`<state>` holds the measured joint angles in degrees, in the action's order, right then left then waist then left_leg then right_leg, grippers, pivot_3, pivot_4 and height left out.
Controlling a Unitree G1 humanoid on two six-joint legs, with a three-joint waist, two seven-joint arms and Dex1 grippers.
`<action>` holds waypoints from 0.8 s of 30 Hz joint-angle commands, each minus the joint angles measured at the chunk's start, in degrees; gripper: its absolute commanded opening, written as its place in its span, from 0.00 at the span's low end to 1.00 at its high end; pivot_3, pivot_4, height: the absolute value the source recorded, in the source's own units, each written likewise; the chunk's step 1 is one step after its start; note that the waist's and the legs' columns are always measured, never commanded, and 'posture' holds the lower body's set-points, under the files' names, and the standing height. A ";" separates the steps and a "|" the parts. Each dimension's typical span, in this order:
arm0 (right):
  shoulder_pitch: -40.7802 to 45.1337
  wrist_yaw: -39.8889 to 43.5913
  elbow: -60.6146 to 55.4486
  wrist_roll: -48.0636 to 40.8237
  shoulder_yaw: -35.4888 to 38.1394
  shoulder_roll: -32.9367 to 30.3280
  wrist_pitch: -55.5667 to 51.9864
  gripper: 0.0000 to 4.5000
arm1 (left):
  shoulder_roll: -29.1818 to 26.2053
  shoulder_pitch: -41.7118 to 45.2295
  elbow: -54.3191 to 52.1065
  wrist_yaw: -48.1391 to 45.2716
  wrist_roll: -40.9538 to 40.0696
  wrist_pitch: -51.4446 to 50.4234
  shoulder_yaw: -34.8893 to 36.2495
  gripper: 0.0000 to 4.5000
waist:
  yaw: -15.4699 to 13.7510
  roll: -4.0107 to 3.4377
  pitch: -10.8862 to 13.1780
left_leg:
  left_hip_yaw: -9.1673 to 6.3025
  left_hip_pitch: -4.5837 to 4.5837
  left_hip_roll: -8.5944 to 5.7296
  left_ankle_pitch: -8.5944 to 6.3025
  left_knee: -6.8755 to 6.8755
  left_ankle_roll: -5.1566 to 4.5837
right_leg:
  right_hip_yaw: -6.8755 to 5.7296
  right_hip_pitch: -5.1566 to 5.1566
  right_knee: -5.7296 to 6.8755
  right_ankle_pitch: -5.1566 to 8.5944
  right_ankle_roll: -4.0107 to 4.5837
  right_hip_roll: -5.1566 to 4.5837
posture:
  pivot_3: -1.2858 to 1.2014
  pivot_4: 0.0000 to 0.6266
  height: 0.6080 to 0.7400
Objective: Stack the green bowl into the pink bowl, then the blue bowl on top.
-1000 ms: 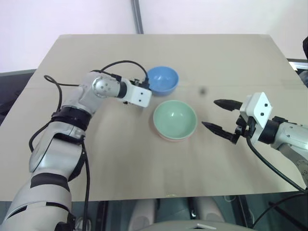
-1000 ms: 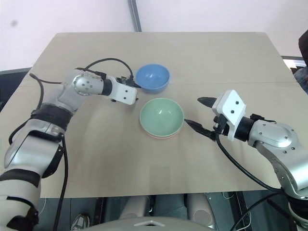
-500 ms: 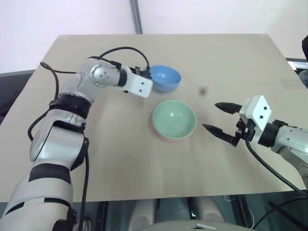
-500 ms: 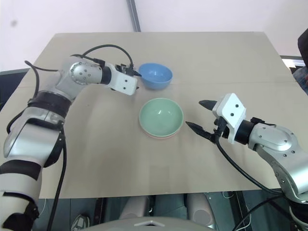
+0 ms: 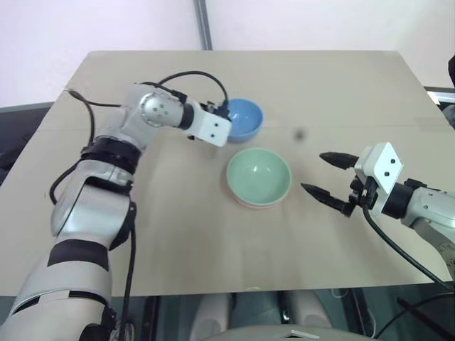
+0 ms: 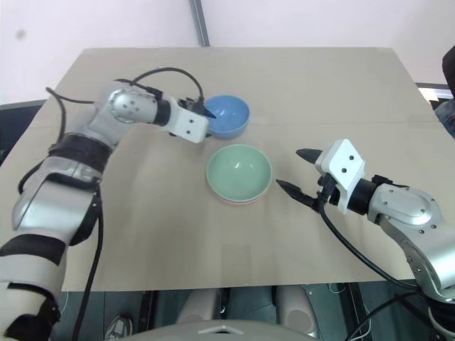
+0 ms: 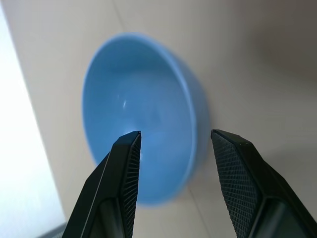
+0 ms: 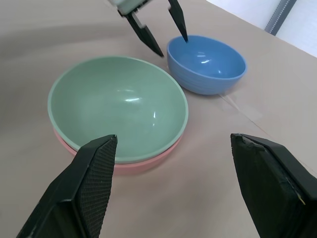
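- The green bowl (image 5: 259, 175) already sits nested in the pink bowl (image 8: 94, 157), whose rim shows just beneath it, near the middle of the table (image 5: 178, 234); only the blue bowl (image 5: 240, 118) is left to stack, and it stands just beyond the pair, apart from them
- The left gripper (image 8: 159, 30) has its fingers parted on either side of the blue bowl's near rim, one tip over the inside, one outside; nothing is pinched yet, and I cannot tell whether either tip touches the rim
- Risk: a thin, smooth rim pinched at one point lets the bowl swing or slip out once lifted, so it may drop short of the stack
- Risk: closing off-centre can shove the bowl across the table instead of gripping it
- Risk: coming in low over the stack, the carried bowl can clip the green rim and knock the nested pair askew
- The right gripper (image 5: 329, 175) hangs wide open and empty beside the stack; it stands close enough to get in the way of the transfer
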<state>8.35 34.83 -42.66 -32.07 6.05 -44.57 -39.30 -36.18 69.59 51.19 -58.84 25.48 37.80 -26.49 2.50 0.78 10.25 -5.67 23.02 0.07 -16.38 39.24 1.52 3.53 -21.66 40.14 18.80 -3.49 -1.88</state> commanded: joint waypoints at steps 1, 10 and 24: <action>0.18 0.23 -1.61 0.07 1.82 -0.33 1.34 0.88 | 0.23 3.14 2.96 0.61 1.16 2.36 -0.43 0.53 | 0.28 0.00 0.00 | 0.03 -0.01 0.01 0.00 -0.01 0.00 | 0.03 -0.01 0.00 0.00 0.00 0.01 | 0.52 0.24 1.00; 0.41 -1.94 -2.30 -0.14 5.03 0.09 0.47 0.88 | 0.49 6.46 9.77 4.69 5.61 2.82 -2.04 0.53 | 0.05 0.01 0.00 | 0.02 0.00 0.00 0.00 -0.01 0.00 | 0.03 -0.01 0.01 0.00 0.00 0.00 | 0.52 0.24 1.00; 1.37 -2.15 -2.30 -2.08 5.95 -0.38 -0.66 0.88 | 1.13 6.95 11.97 5.65 7.34 3.61 -3.14 0.01 | 0.04 0.02 0.01 | 0.01 0.01 0.00 0.00 -0.01 0.00 | 0.02 -0.02 0.02 0.00 0.00 0.00 | 0.52 0.24 1.00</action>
<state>8.89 33.12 -42.73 -33.49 10.06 -44.58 -40.11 -35.12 74.55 63.70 -53.53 32.87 40.66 -29.98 2.54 0.80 10.26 -5.67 23.03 0.07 -16.38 39.23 1.52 3.54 -21.68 40.16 18.80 -3.50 -1.87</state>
